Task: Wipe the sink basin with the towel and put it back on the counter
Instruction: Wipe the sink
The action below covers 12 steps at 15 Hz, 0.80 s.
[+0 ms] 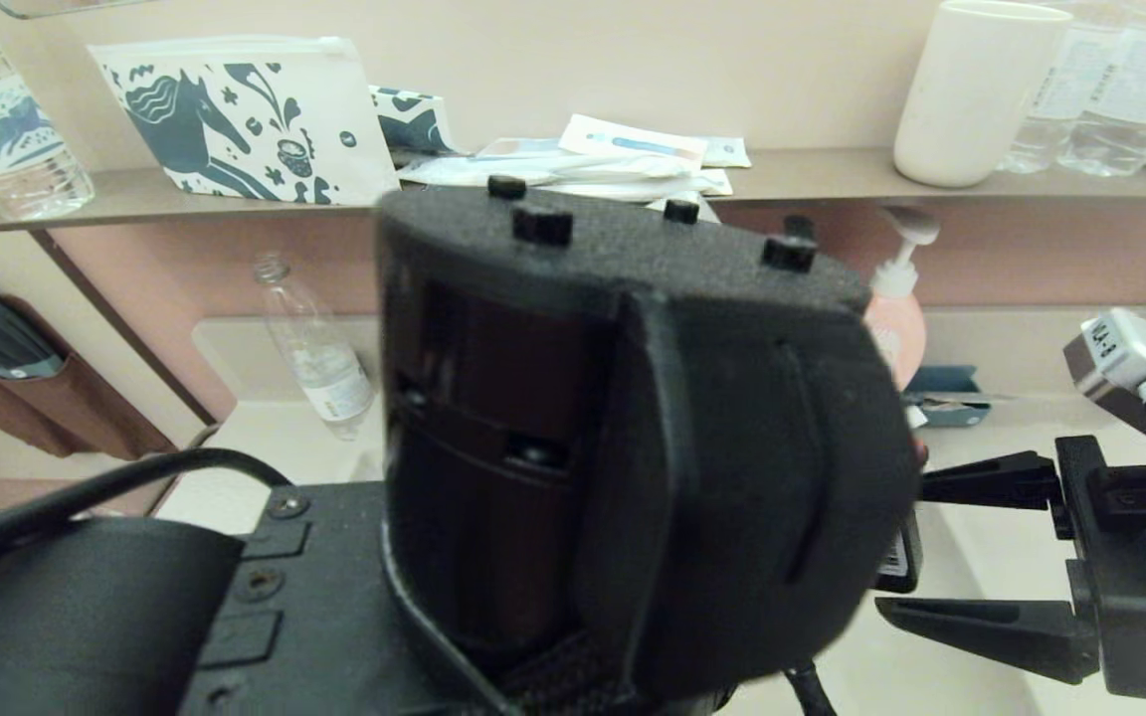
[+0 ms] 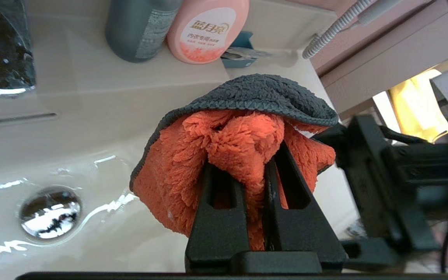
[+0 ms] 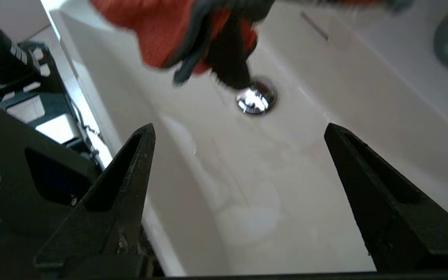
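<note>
Orange-red terry, the towel point(image 2: 243, 155) is bunched and pinched tight in the left gripper point(image 2: 255, 171), hanging above the sink basin point(image 2: 91, 163) near the chrome drain point(image 2: 49, 212). The right gripper point(image 3: 239, 132) hovers beside it, fingers spread wide and empty. Judging from this, returning the towel to the counter point(image 2: 103, 83) remains; whether wiping is finished I cannot tell.

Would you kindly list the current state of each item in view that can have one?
Towel: bunched, clamped in the left gripper, hanging above the basin.
Left gripper: shut on the towel.
Right gripper: open, empty, over the basin.
Basin: glossy, nothing lying in it.
Drain plug: seated in the basin floor.
Pink soap bottle: upright on the counter.
</note>
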{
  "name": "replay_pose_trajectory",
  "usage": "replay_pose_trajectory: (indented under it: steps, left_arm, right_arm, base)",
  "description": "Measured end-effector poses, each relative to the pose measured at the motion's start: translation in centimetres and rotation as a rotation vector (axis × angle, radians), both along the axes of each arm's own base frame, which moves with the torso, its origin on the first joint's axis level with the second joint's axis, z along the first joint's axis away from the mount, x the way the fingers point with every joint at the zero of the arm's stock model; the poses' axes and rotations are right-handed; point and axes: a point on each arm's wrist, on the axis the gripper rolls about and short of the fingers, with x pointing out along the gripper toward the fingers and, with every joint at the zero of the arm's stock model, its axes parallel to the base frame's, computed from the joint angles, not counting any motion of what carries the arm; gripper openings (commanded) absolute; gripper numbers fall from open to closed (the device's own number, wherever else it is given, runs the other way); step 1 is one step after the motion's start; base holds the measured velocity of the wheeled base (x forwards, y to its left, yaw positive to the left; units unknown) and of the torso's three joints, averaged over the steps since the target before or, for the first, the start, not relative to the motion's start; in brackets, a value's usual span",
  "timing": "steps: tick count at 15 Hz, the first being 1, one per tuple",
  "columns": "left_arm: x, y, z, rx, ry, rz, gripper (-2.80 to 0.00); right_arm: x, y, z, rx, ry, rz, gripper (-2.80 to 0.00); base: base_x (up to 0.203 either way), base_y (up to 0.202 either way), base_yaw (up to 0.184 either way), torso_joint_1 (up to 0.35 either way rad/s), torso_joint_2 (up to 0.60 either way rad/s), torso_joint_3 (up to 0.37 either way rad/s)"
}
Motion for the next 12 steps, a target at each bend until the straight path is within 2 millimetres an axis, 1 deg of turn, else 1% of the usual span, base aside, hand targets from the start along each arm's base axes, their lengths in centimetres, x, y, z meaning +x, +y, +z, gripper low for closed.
replay_pose_trajectory:
  steps: [4, 7, 10, 12]
  left_arm:
    - [0.0, 0.0, 1.0, -0.061, 0.042, 0.013, -2.80]
    - [0.4, 0.2, 1.9, -0.118, 0.121, 0.044, -2.80]
    - [0.9, 0.6, 2.5, -0.153, 0.219, 0.055, -2.80]
    - [0.9, 0.9, 2.9, -0.168, 0.223, 0.056, -2.80]
  right_arm:
    - [0.5, 0.4, -0.3, 0.028, 0.005, 0.041, 0.00]
    - [0.6, 0.5, -0.2, 0.047, -0.003, 0.059, 0.00]
    - [1.0, 0.7, 0.3, 0.090, -0.020, 0.053, 0.00]
    - [1.4, 0.9, 0.5, 0.109, -0.043, 0.051, 0.00]
  base:
    - [0.000, 0.000, 0.000, 0.000, 0.00, 0.000]
    - [0.000, 0.000, 0.000, 0.000, 0.00, 0.000]
    - [0.000, 0.000, 0.000, 0.000, 0.00, 0.000]
    - [0.000, 0.000, 0.000, 0.000, 0.00, 0.000]
